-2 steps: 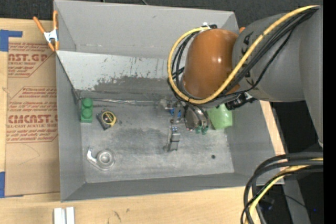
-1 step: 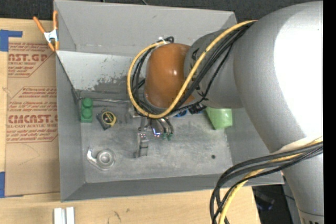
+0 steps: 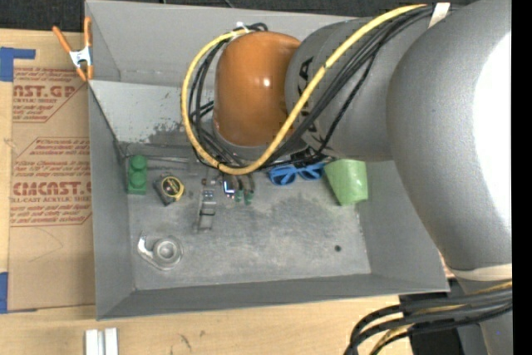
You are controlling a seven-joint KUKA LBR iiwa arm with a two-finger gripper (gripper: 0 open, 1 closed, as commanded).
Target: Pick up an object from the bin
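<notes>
My gripper [image 3: 224, 187] hangs low over the bin floor, left of the middle, mostly hidden under the orange wrist cover. A small round black and yellow thing [image 3: 170, 188] lies just to its left. A slim grey piece [image 3: 204, 214] sits right below it; I cannot tell whether that piece is loose or part of the gripper. Blue sunglasses [image 3: 295, 172] lie just to its right, partly under the arm.
A green cup [image 3: 347, 181] lies on its side beside the sunglasses. A small green toy brick stands by the left wall. A clear tape dispenser [image 3: 162, 249] rests near the front left corner. The arm covers the bin's back right.
</notes>
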